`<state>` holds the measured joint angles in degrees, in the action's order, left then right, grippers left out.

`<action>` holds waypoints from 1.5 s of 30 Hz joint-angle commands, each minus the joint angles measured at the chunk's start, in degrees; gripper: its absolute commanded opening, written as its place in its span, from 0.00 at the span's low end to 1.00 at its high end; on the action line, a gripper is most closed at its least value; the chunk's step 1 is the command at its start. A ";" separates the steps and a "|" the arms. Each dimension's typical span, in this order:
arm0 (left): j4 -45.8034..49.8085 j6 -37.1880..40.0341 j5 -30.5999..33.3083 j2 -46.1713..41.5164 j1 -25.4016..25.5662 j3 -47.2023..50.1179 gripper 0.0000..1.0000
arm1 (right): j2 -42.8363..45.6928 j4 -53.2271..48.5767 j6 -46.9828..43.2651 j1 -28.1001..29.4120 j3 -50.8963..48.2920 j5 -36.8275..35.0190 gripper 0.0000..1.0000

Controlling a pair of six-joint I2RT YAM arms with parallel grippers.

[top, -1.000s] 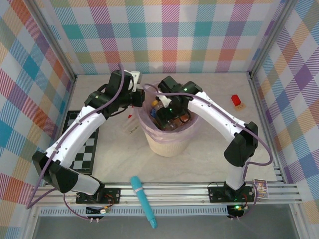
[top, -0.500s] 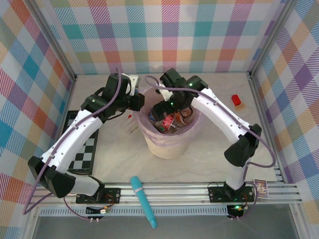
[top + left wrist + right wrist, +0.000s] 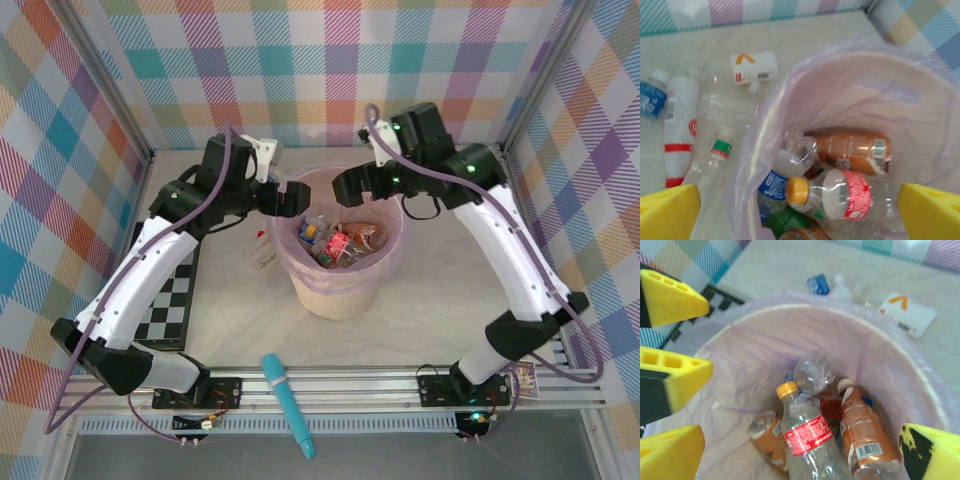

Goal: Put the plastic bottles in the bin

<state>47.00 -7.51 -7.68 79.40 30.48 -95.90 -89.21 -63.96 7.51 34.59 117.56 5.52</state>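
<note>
Over bin (image 3: 335, 292), left gripper (image 3: 292, 197) & right gripper (image 3: 347, 184) jaws apart, empty; rec. lift clear, take table bottles (image 3: 678, 125) mid-body.

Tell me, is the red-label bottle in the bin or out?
In. The red-label bottle lies inside the bin, down in its pink bag next to an orange bottle.

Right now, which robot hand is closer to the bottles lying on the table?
Left. The left hand hovers open over the left rim of the bin, beside the loose bottles. The right hand is over the far rim, farther from them.
</note>
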 commanded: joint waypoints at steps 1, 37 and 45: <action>3.47 2.55 -1.33 0.60 -2.57 -5.26 1.00 | 5.34 7.45 4.07 -2.65 -3.78 2.32 0.99; -8.35 7.24 -7.78 53.68 -26.99 -17.85 0.95 | 27.97 5.03 13.16 -12.24 -34.52 4.37 0.99; -8.31 3.92 -3.18 54.95 -26.65 -16.27 0.78 | 28.04 5.95 13.56 -12.25 -36.47 4.74 0.99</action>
<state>37.52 -2.24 -12.75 134.37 3.62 -112.29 -61.95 -58.30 20.45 22.65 81.89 9.32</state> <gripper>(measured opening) 0.804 0.992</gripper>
